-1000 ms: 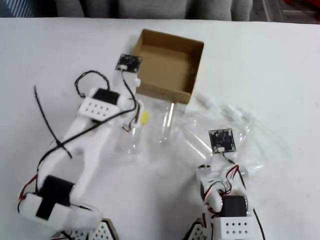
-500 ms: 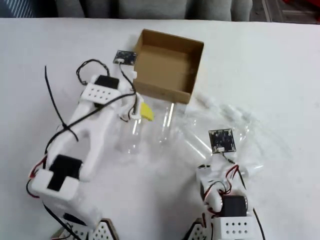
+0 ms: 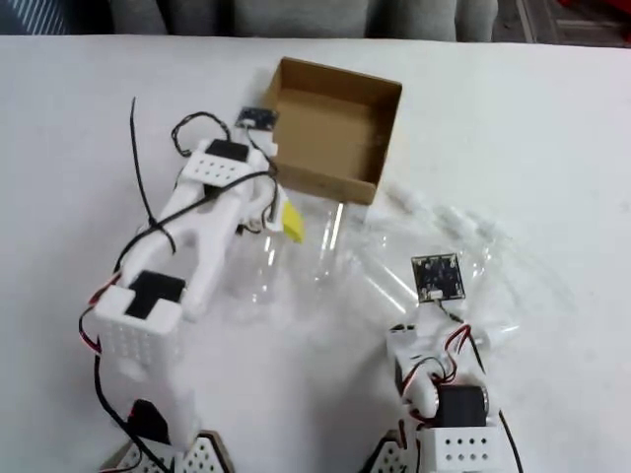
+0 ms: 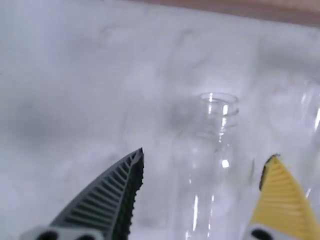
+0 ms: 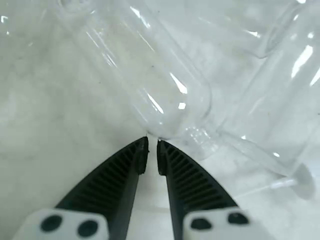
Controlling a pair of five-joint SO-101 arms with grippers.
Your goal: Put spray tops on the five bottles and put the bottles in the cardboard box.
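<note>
A clear bottle [image 4: 210,185] without a top lies on the white table, its open neck [image 4: 218,103] pointing away from the camera. My left gripper [image 4: 206,155] is open, its dark finger [image 4: 117,192] and yellow finger [image 4: 280,200] on either side of this bottle. From above, the left gripper [image 3: 277,221] sits just in front of the cardboard box [image 3: 335,128], over that bottle [image 3: 264,268]. My right gripper [image 5: 152,142] is shut on nothing, its tips just short of the base of another clear bottle [image 5: 145,75]. More clear bottles [image 5: 280,110] lie beside it.
The open box stands at the back middle of the table. Several clear bottles [image 3: 394,266] and white spray tops [image 3: 463,225] are scattered between the box and the right arm [image 3: 444,394]. A spray top with a thin tube [image 5: 295,182] lies near the right gripper.
The left arm has stretched out toward the box, carrying its open gripper along the bottle toward the neck. The right arm has not moved.
</note>
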